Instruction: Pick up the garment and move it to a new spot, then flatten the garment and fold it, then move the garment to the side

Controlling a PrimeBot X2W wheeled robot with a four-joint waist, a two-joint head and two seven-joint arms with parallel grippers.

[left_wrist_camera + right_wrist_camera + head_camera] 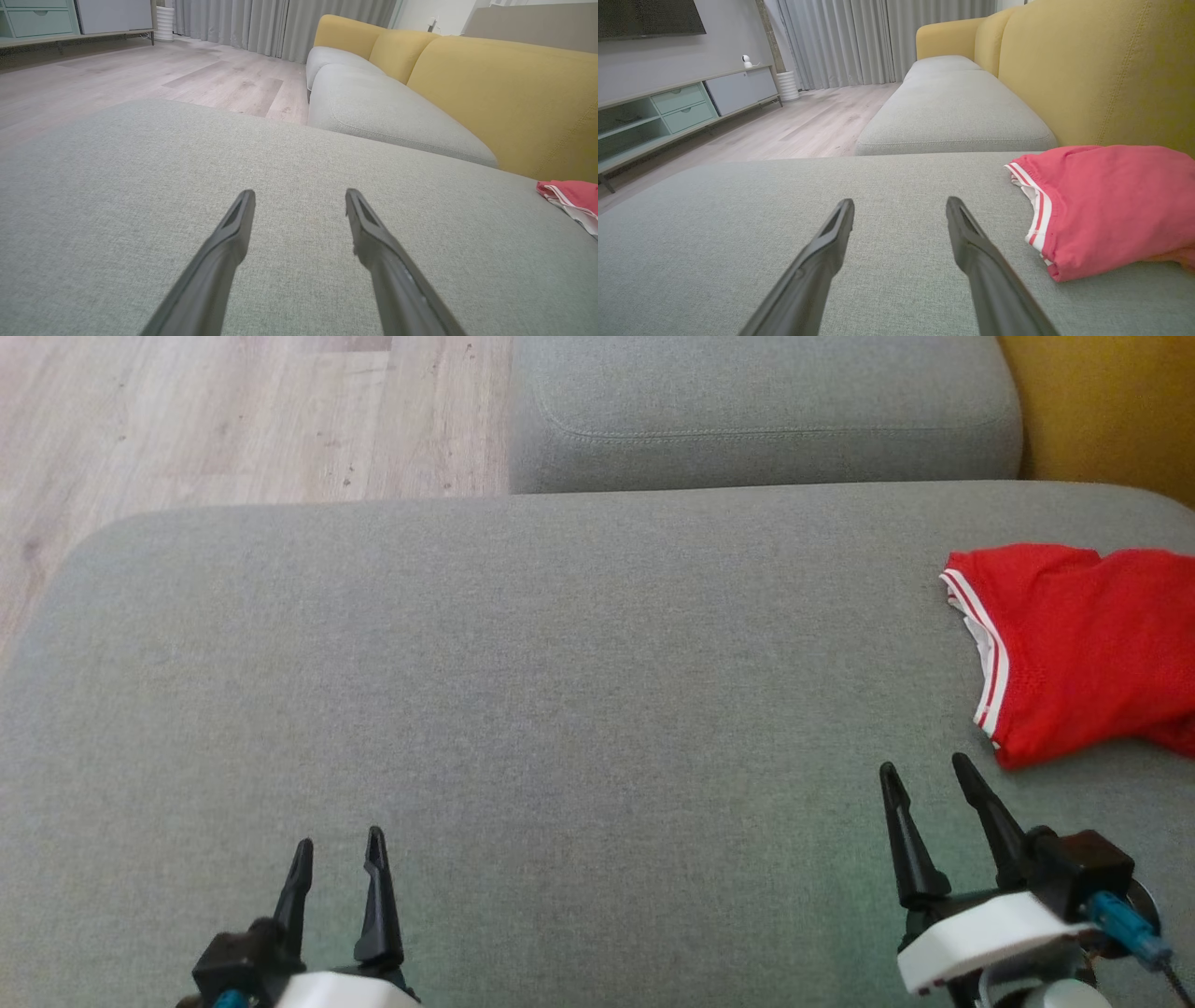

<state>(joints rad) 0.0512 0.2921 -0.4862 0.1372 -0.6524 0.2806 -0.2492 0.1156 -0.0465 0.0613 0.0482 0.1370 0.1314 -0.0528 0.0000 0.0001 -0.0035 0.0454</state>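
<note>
Both my tools hang empty over the grey seat cushion (560, 663), with the red garment (1074, 644) lying at the right edge of the frame.

My left tool (339, 838) sits at the lower left of the head view, its two dark fingers spread apart with nothing between them and bare cushion ahead. My right tool (923, 763) is at the lower right, fingers likewise apart and holding nothing, their tips just below and left of the garment's lower corner but not touching it. The garment is bunched, with a white-and-red striped trim along its left edge, and part of it runs out of the frame on the right. A second grey cushion (766, 420) lies along the top, the yellow backrest (1102, 401) fills the upper right corner, and the wooden floor (233, 420) shows at the upper left.
</note>
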